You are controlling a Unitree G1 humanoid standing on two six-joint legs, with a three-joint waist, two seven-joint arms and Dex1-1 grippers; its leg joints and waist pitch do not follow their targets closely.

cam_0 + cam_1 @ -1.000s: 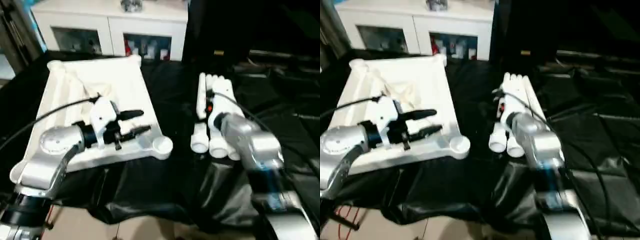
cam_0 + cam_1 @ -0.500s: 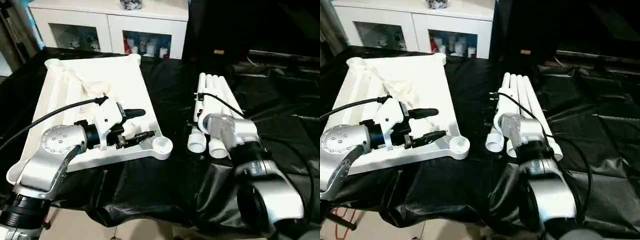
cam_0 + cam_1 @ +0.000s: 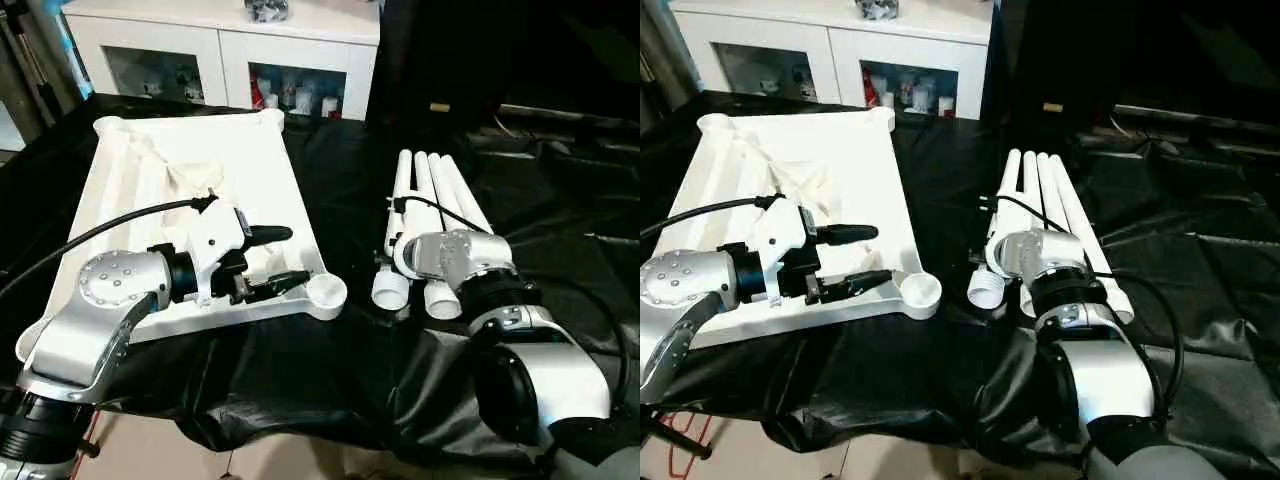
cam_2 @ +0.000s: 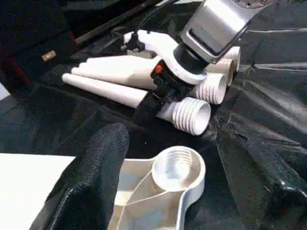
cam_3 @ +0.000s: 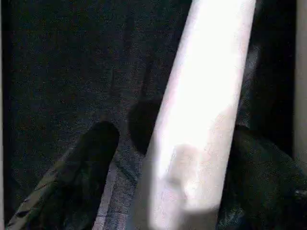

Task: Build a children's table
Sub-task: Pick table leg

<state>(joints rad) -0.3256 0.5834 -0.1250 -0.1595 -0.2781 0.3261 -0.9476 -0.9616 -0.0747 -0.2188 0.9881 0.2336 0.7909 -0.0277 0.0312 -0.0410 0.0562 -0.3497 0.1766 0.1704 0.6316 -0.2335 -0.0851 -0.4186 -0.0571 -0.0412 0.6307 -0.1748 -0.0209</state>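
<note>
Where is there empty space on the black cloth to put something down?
There's a bare black strip between the tabletop and the legs. More bare cloth lies past the legs on the robot's right, though it's wrinkled, and some along the near edge. It's crowded at the tabletop's near corner socket, where the left gripper hovers, and around the legs, where the right gripper reaches.

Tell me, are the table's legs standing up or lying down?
Lying down. The four white legs lie side by side on the black cloth, beside the tabletop, none plugged into its corner socket.
</note>
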